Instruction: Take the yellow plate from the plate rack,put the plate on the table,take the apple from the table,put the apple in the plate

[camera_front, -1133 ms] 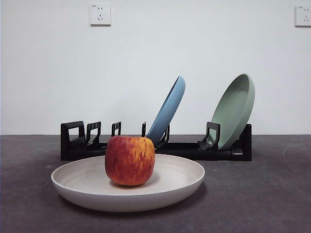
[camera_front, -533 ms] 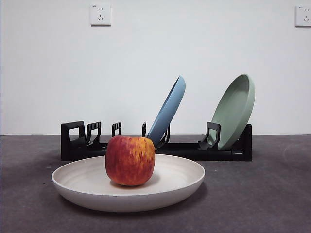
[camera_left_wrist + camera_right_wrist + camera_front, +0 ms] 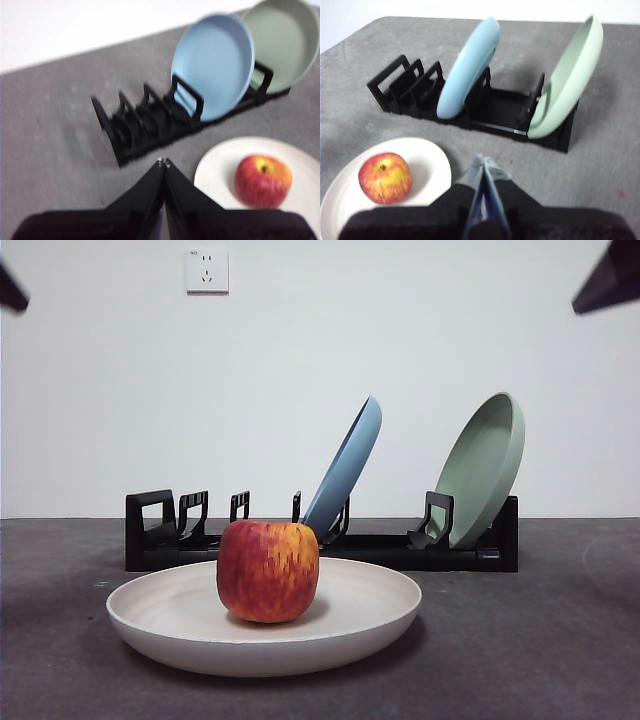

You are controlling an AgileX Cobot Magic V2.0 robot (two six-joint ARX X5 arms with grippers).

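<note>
Two black arm tips have come into the front view since a moment ago: one (image 3: 12, 288) at the top corner on one side, a larger one (image 3: 610, 282) at the opposite top corner, both far above the apple (image 3: 267, 571).

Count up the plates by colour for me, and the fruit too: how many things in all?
Yellow plate: 1
Blue plate: 1
Green plate: 1
Apple: 1
Total: 4
</note>
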